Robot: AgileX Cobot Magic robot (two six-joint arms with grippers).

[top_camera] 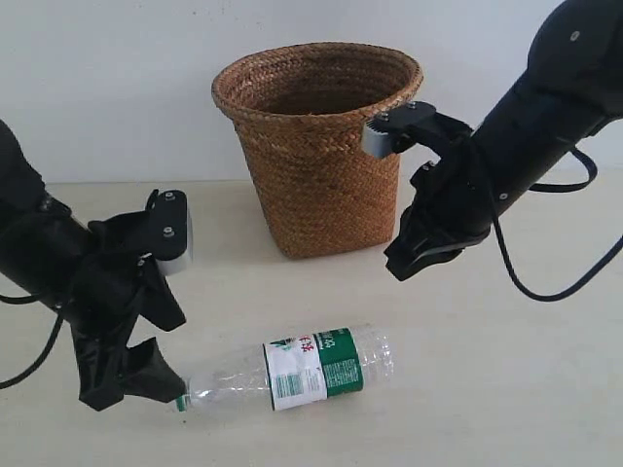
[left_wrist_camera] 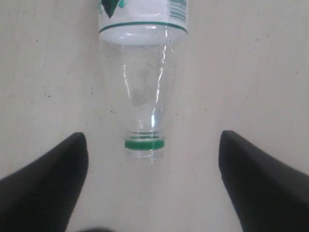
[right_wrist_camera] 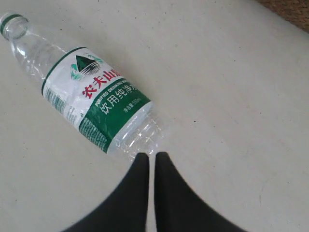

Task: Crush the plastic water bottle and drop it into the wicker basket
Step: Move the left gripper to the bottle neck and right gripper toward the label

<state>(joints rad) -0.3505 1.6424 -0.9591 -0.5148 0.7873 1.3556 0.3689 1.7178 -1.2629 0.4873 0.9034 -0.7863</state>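
Viewed from the front of the desk point(top_camera: 545, 389), the wicker basket point(top_camera: 316, 165) stands upright at 12 o'clock. The plastic water bottle point(top_camera: 311, 370) lies on its side on the desk at 6 o'clock from the basket and apart from it. Its neck points toward 9 o'clock and its base toward 3 o'clock.

Left tool point(left_wrist_camera: 153, 137): jaws wide open, one finger point(left_wrist_camera: 48, 183) on either side of the green neck ring. There is desk visible between each finger and the neck, and nothing is gripped.

Right tool point(top_camera: 399, 268): located at 4 o'clock from the basket and 1 o'clock from the bottle base. Its fingers point(right_wrist_camera: 135, 193) are drawn together to a thin slit, with nothing held.
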